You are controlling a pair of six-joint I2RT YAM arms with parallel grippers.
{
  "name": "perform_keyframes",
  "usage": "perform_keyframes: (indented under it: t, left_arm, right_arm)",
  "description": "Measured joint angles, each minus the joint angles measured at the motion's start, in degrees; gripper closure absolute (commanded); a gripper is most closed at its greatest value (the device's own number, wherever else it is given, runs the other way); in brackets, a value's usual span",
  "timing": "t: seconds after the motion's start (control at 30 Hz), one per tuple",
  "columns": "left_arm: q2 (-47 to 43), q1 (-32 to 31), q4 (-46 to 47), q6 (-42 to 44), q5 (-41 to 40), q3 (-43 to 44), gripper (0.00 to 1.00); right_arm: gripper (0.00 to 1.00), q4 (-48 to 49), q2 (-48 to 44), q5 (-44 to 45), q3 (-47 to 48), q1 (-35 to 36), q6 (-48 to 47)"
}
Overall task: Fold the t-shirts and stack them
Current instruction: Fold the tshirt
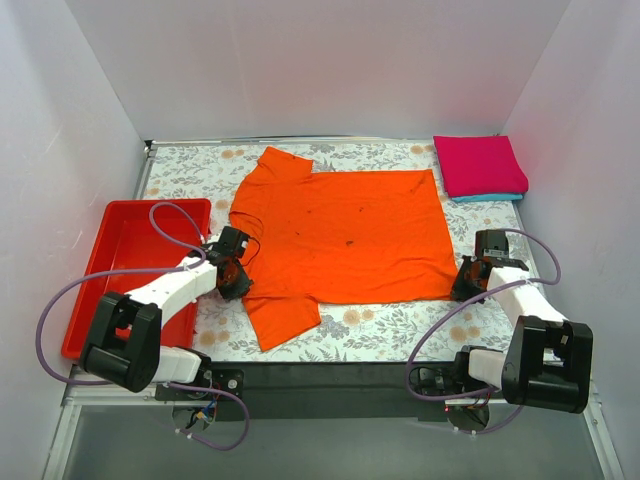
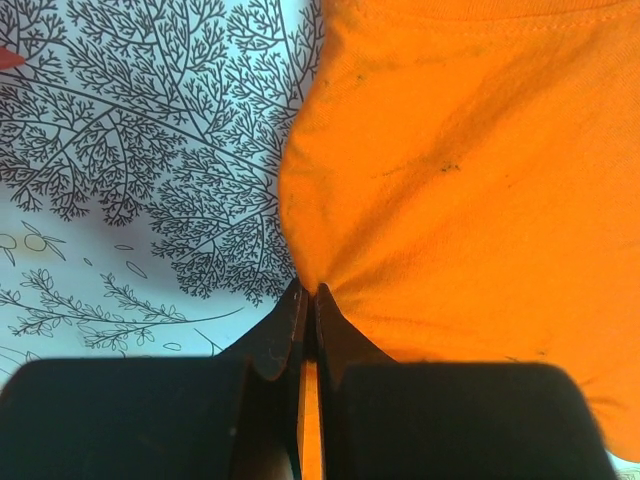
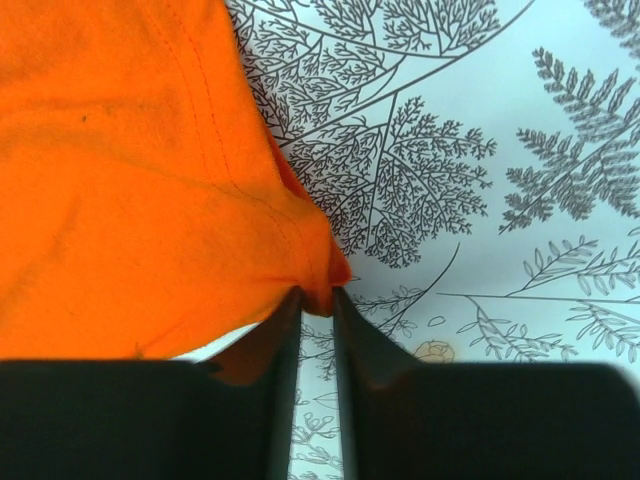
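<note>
Orange t-shirt [image 1: 340,235] lies flat in the middle of the table [image 1: 400,325] in the top view. Pink tee [image 1: 478,165] sits on teal tee [image 1: 495,197] at the far right. Left gripper [image 1: 237,275] is at the sleeve-side edge, right gripper [image 1: 468,280] at the near hem corner.

Left wrist: jaws pressed together, pinching orange cloth.

Right wrist: jaws narrow, nipping the hem corner.

Cloth looks light and limp and will likely sag; edges and corners seem the best holds.

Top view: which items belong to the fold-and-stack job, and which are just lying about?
Job:
- orange t-shirt, spread flat
- pink t-shirt, folded
- teal t-shirt, folded, under the pink one

Lying about:
- red tray
- floral table cover
</note>
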Motion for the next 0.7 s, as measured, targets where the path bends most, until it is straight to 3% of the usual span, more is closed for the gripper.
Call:
perform_keyframes:
  t: [0.1, 0.7]
  left_arm:
    - [0.0, 0.0, -0.3, 0.0, 0.0, 0.1, 1.0]
    - [-1.7, 0.2, -11.8, -1.5, 0.0, 5.5, 1.0]
  right_arm:
    - [0.99, 0.2, 0.3, -0.1, 0.0, -0.4, -0.3]
    - [0.99, -9.6, -0.2, -1.4, 4.0, -3.5, -2.7]
